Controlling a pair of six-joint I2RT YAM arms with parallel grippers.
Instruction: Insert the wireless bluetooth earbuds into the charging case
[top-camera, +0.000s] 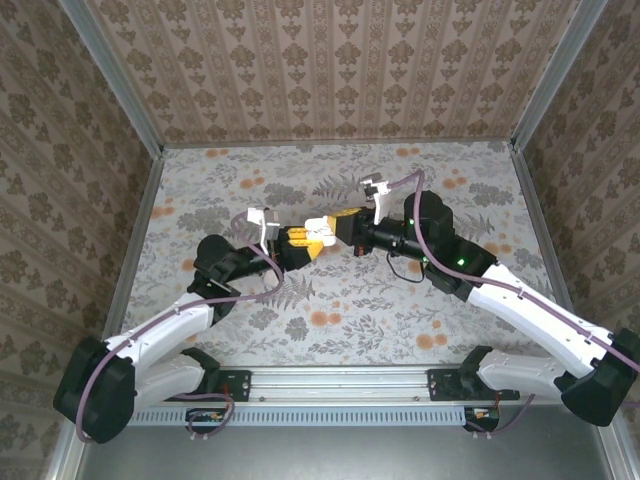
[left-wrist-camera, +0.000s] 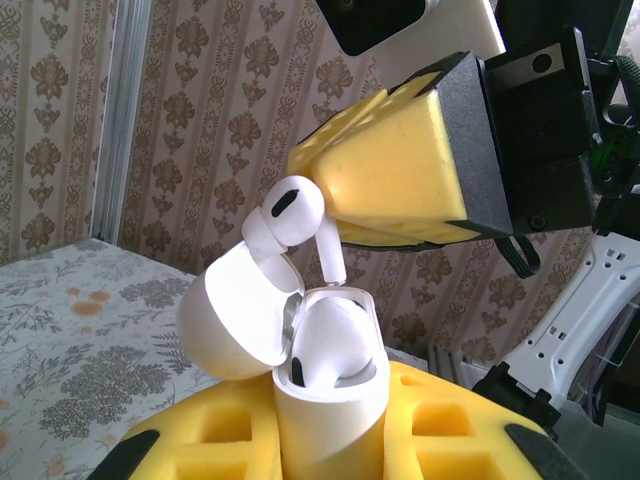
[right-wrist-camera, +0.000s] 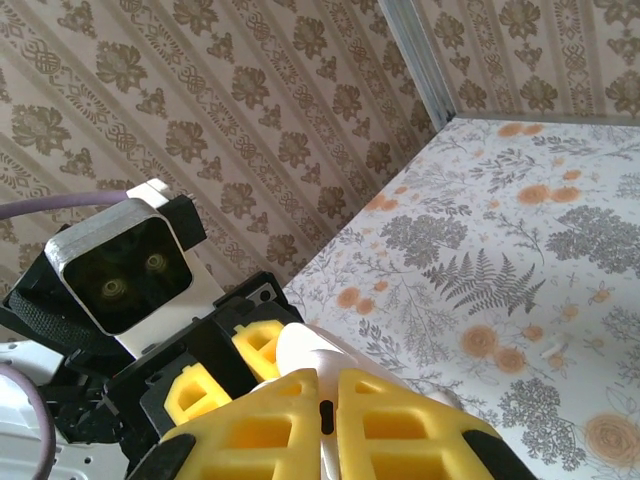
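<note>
Half done, seemingly; clamps the charging case (left-wrist-camera: 330, 420) in the left jaws, shut hard on its body, lid (left-wrist-camera: 235, 320) open and mouth upward to offer the free socket; carries one earbud (left-wrist-camera: 335, 350) seated inside the case; pinches the second earbud (left-wrist-camera: 285, 212) in the right jaws, almost shut, just above the case, stem tilted down toward the empty socket; holds left arm (top-camera: 170, 325) and right arm (top-camera: 520, 300) nose to nose at the case, above the worktop (top-camera: 400, 320).

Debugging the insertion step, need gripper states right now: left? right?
Left gripper: shut on the charging case, lid open.
Right gripper: shut on an earbud above the case.
</note>
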